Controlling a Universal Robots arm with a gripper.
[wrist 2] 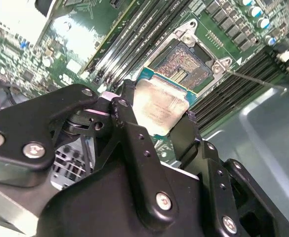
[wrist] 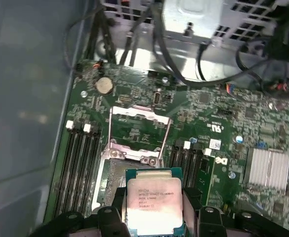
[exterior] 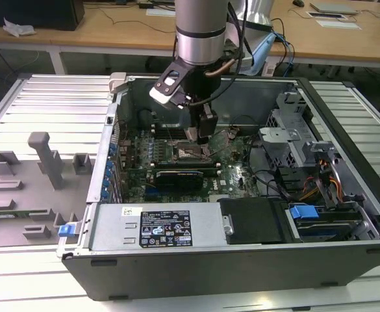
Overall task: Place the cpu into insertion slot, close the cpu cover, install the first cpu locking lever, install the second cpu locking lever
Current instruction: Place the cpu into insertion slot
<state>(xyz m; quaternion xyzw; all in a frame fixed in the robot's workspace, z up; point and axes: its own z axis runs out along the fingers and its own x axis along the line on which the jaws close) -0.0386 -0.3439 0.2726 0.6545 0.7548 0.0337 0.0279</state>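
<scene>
Indoors, the hand (wrist 2: 159,106) grips the cpu (wrist: 153,205) inside a case (exterior: 254,260) on a table (exterior: 47,104).

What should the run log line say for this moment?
jaws: shut on cpu | cpu: held near insertion slot, not seated | cpu cover: open

Probably a robotics lab: the open computer case (exterior: 177,276) sits on a slatted metal bench (exterior: 53,104), wooden desks (exterior: 112,32) behind it, grey fixtures (exterior: 43,166) beside it.
</scene>
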